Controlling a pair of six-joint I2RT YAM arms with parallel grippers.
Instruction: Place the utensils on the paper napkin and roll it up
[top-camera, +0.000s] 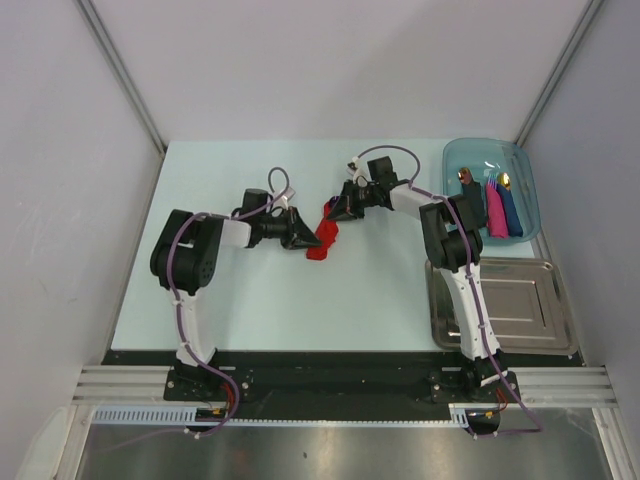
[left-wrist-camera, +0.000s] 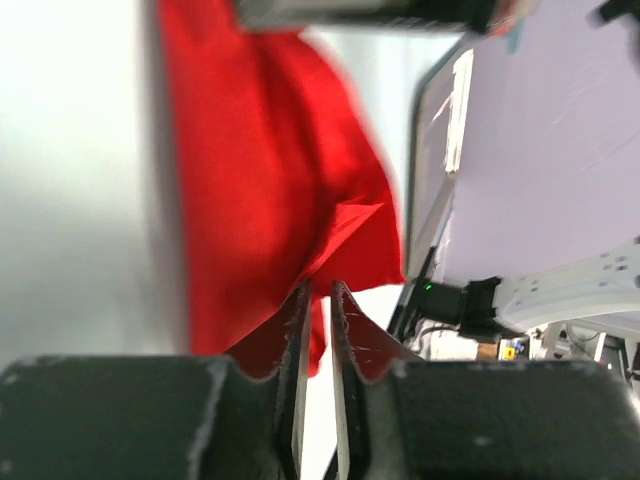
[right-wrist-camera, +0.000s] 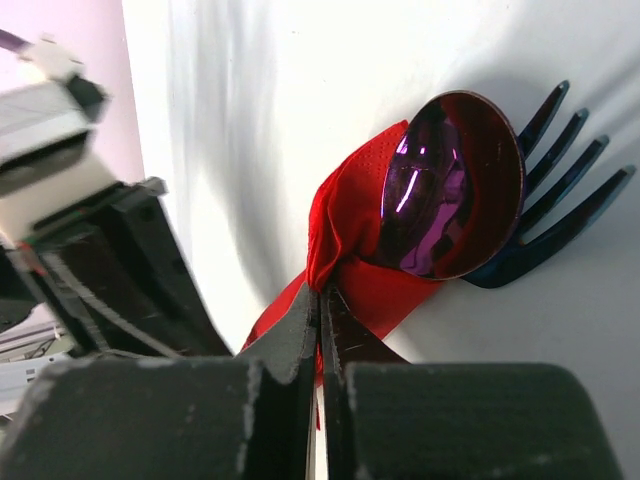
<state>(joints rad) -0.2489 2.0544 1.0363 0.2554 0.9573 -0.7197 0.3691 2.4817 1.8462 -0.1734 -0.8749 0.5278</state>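
The red paper napkin (top-camera: 322, 240) lies crumpled at mid-table between my two grippers. In the right wrist view it (right-wrist-camera: 345, 225) is wrapped round the utensils: the purple spoon bowl (right-wrist-camera: 450, 190) and the dark blue fork tines (right-wrist-camera: 560, 215) stick out of its end, their handles hidden inside. My right gripper (right-wrist-camera: 322, 292) (top-camera: 336, 212) is shut on a fold of the napkin beside the spoon bowl. My left gripper (left-wrist-camera: 320, 295) (top-camera: 306, 240) sits at the napkin's (left-wrist-camera: 270, 180) other end. Its jaws are a narrow slit apart, with the red edge just beyond the tips and nothing clamped.
A clear blue bin (top-camera: 528, 170) at the back right holds several rolled napkins with spoon heads poking out. A metal tray (top-camera: 545, 300) sits at the right near edge, beside the right arm. Grey walls close in the table on three sides.
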